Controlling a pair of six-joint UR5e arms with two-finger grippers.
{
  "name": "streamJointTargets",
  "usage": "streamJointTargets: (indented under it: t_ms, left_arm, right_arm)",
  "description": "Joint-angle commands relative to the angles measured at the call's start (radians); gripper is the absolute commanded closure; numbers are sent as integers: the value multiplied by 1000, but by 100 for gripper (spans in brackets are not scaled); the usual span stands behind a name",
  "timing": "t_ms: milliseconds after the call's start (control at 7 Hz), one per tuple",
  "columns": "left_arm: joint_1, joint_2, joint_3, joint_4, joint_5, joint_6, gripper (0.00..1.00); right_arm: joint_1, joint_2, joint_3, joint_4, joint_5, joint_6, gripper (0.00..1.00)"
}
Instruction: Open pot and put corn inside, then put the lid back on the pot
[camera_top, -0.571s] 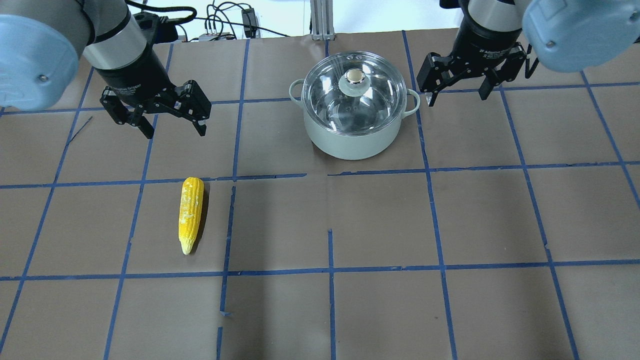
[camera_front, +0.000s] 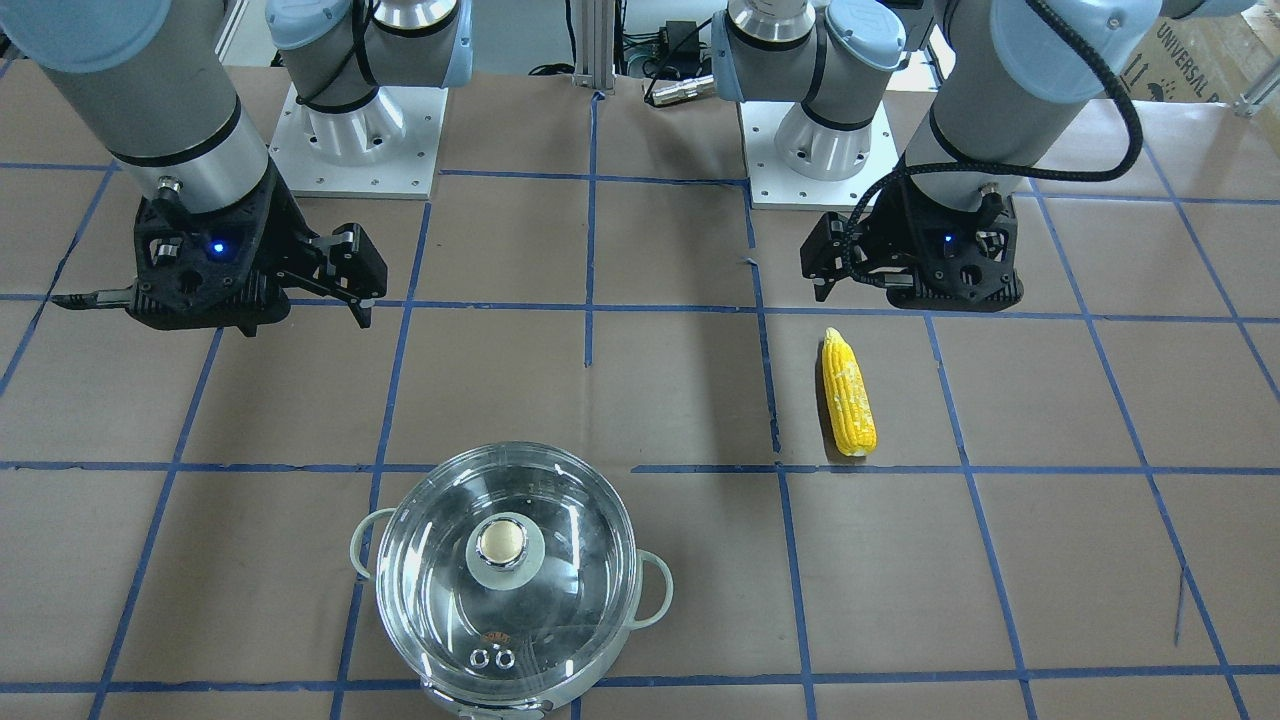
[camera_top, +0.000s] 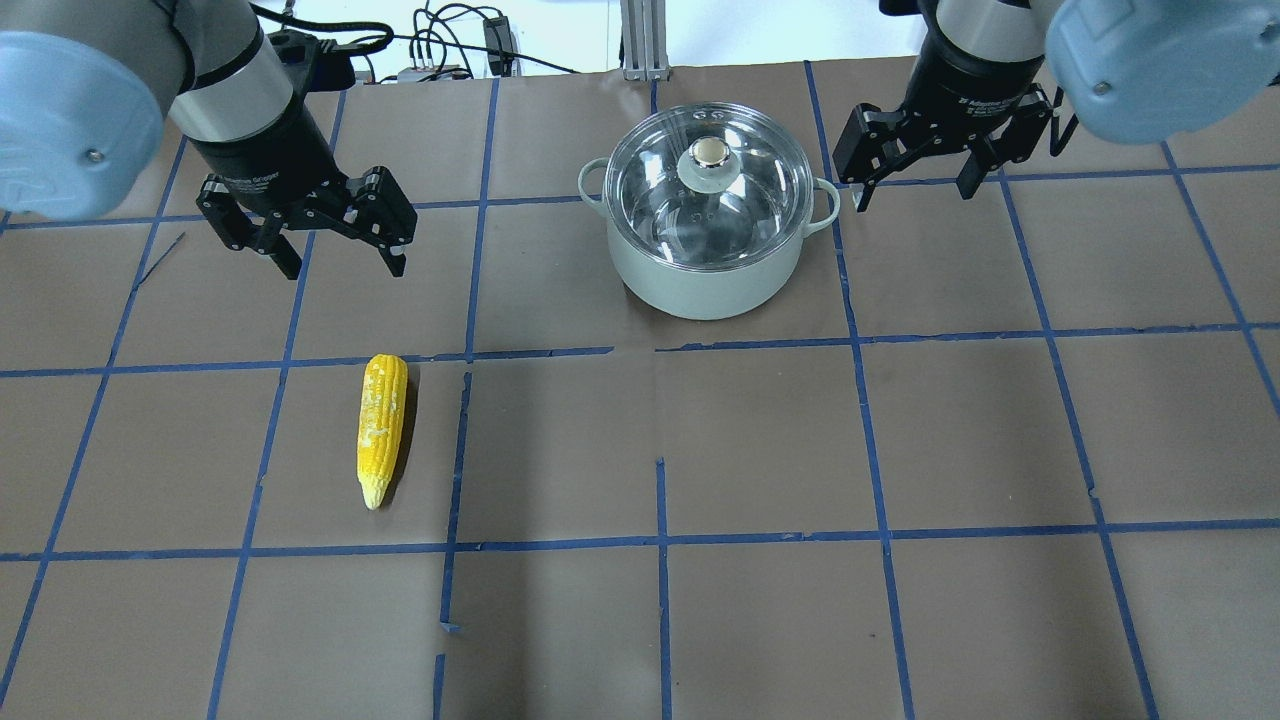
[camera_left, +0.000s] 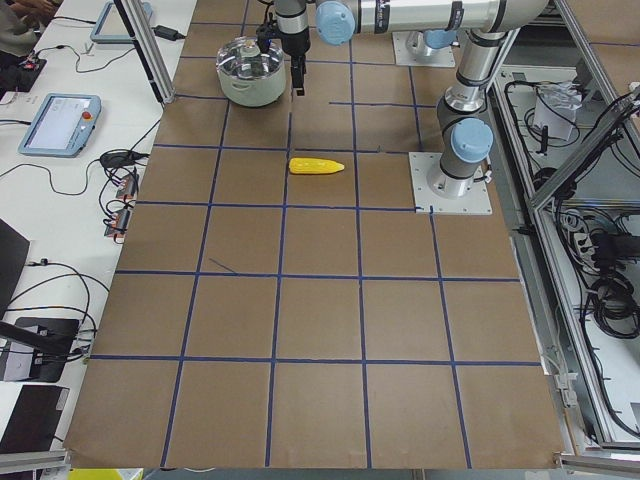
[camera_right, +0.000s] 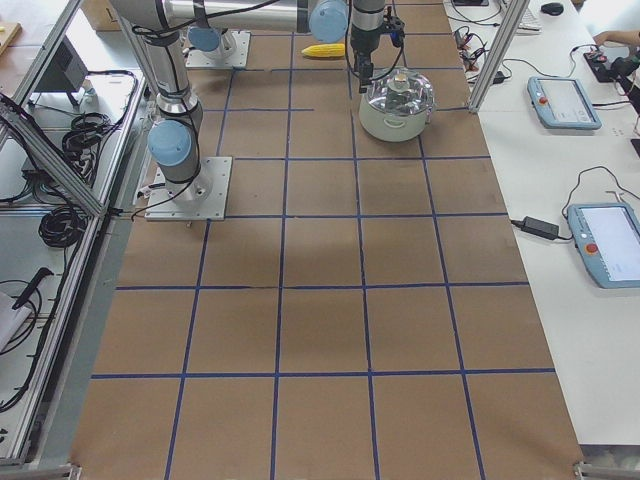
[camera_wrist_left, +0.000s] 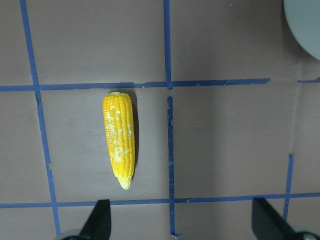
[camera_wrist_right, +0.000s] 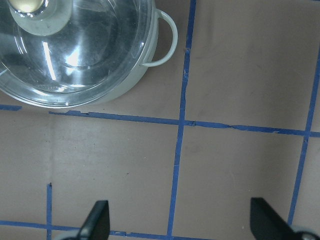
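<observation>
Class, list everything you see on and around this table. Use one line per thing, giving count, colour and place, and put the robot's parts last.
pot: one, pale grey-green, on the table, closed
lid: one, clear glass with a metal knob, on the pot
corn: one, yellow, lying flat on the table, apart from the pot
table: one, brown with a blue tape grid
tablets: at least two, blue-edged, on the white side bench
left gripper: one, black, open, raised near the corn
right gripper: one, black, open, raised beside the pot

One cardboard box (camera_front: 1190, 60) reads "UNIVERSAL" — other print too small.
</observation>
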Motion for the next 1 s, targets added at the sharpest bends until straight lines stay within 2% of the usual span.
streamJointTargets:
  t_ms: [0, 143, 429, 714, 857]
  left_arm:
    - [78, 5, -132, 105, 45, 69, 0]
    - [121, 19, -263, 268, 46, 130, 0]
    - [158, 37, -452, 604, 49, 239, 0]
    - [172, 36, -588, 791, 45, 221, 0]
    - [166, 28, -611, 835, 39, 210, 6]
  right_arm:
    - [12, 55, -54, -8, 11, 58, 0]
    - [38, 142, -148, -1, 8, 117, 0]
    - [151, 289, -284, -7, -11, 252, 0]
    - [190, 366, -322, -66, -11, 371, 0]
    - [197, 376, -320, -89, -9, 373, 1]
